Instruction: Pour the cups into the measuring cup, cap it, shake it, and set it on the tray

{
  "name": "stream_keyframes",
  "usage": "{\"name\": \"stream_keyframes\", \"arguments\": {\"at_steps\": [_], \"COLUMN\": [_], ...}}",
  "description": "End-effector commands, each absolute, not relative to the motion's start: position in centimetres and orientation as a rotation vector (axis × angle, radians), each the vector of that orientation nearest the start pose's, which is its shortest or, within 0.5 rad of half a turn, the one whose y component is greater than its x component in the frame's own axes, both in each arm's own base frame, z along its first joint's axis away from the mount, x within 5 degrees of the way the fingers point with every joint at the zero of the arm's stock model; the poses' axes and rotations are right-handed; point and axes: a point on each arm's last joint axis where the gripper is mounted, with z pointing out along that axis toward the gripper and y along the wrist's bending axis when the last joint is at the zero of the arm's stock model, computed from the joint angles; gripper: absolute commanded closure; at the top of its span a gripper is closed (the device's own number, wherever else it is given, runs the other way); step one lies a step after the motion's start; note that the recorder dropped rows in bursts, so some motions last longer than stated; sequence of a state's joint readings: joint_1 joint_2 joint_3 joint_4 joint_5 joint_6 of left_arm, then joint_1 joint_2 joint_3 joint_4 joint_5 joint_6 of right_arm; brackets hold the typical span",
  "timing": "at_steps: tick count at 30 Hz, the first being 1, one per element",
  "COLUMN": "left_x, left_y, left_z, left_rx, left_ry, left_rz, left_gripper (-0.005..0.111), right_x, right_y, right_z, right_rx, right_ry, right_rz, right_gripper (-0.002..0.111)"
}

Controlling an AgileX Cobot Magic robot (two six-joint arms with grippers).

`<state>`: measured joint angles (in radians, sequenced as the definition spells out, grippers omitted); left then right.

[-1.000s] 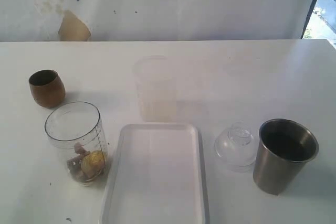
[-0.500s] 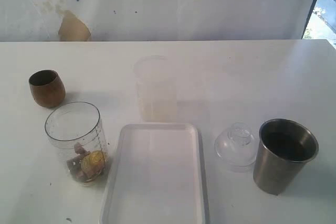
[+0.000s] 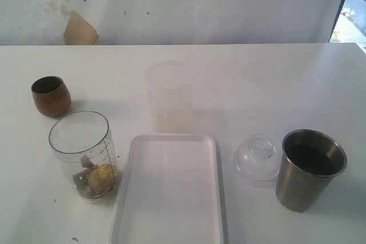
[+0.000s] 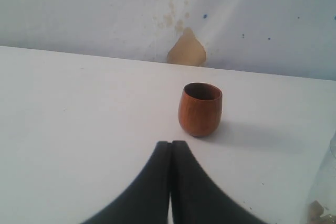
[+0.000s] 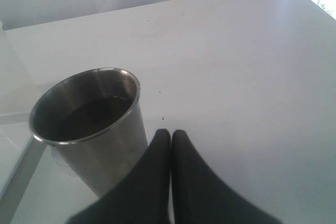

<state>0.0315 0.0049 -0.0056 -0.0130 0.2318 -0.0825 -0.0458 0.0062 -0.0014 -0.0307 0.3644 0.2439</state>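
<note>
While it is standing upright and uncapped at the front left of the white table point(image 3: 274, 78), the measuring cup point(image 3: 83, 155) is being shown with a few small yellowish and brownish pieces point(image 3: 96, 178) lying at its bottom, just beside the left long edge of the tray point(image 3: 171, 198). The tray is being shown lying flat at the front middle of the table. The wooden cup point(image 3: 51, 96) is being shown upright behind the measuring cup, near it but apart; its contents cannot be told. The steel tumbler point(image 3: 309, 168) is being shown upright at the front right, well apart from the measuring cup, its inside dark. A clear domed lid point(image 3: 257, 159) is being shown between tray and tumbler, just beside the tumbler. A frosted beaker point(image 3: 168, 96) is being shown upright behind the tray. The left gripper point(image 4: 171, 144) is being held with its fingers pressed together on nothing, pointed toward the wooden cup and apart from it. The right gripper point(image 5: 170, 132) is likewise being held closed and empty, close by the tumbler; whether it is touching cannot be told.
</note>
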Motion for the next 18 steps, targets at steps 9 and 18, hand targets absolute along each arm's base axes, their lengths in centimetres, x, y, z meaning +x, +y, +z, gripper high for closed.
{"name": "stream_keyframes", "arguments": {"at_steps": [9, 18], "left_x": [5.6, 5.5], "left_y": [0.2, 0.2], "left_z": [19.2, 19.2], "left_rx": [-0.11, -0.11], "left_ry": [1.709, 1.711], "left_rz": [-0.046, -0.046], "left_gripper": [0.107, 0.107], "right_x": [5.4, 5.6], "right_y": [-0.3, -0.3], "right_z": [18.3, 20.4], "right_rx": [0.229, 0.193], "right_ry": [1.807, 1.575], "right_rz": [0.101, 0.12], "right_gripper": [0.108, 0.108]}}
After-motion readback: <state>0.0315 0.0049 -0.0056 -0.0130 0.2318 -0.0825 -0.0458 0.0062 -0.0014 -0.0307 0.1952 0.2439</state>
